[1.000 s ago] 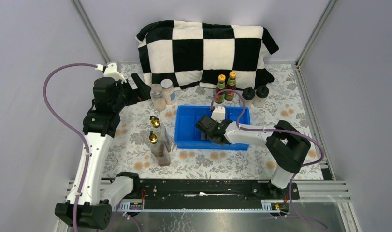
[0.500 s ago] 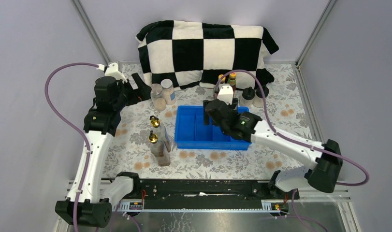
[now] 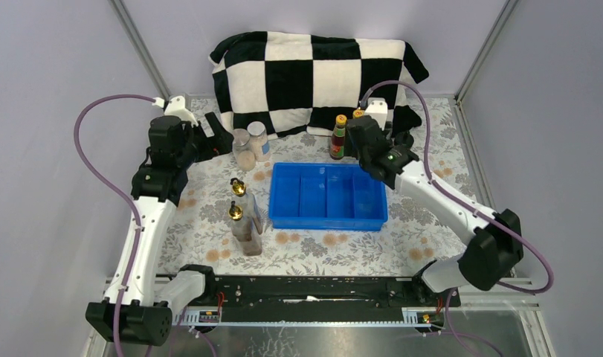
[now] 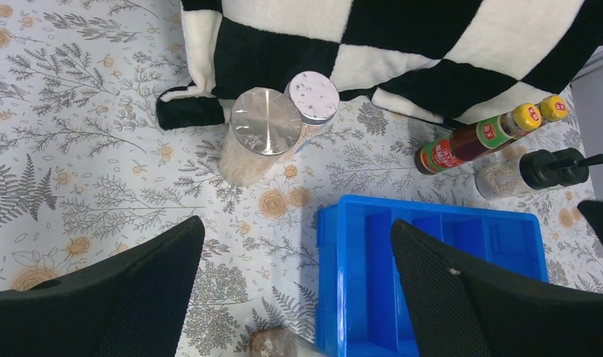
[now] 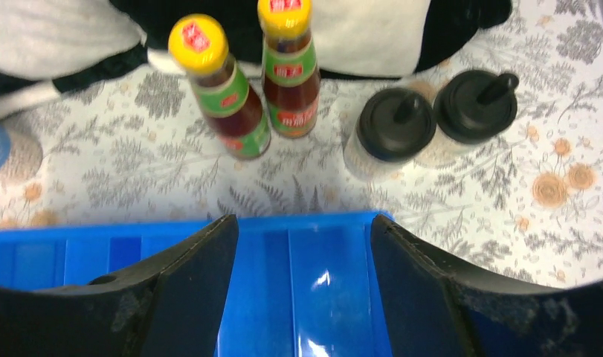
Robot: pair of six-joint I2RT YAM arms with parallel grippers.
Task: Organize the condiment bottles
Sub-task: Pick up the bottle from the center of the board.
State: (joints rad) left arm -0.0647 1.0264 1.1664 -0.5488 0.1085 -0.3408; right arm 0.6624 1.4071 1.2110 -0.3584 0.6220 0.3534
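The right tool [image 5: 302, 230], fingers apart and empty, hangs over the blue divided plastic tray's [image 3: 328, 222] far rim, facing two yellow-capped red-brown sauce bottles [image 5: 235, 108] (upright on the floral counter [image 5: 97, 186]). The left tool [image 4: 294, 238], likewise apart, overlooks two grey-lidded clear jars [image 4: 265, 123].

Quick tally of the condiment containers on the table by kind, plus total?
yellow-capped sauce bottles: 2
black-capped shakers: 2
grey-lidded jars: 2
gold-topped bottles: 2
Total: 8
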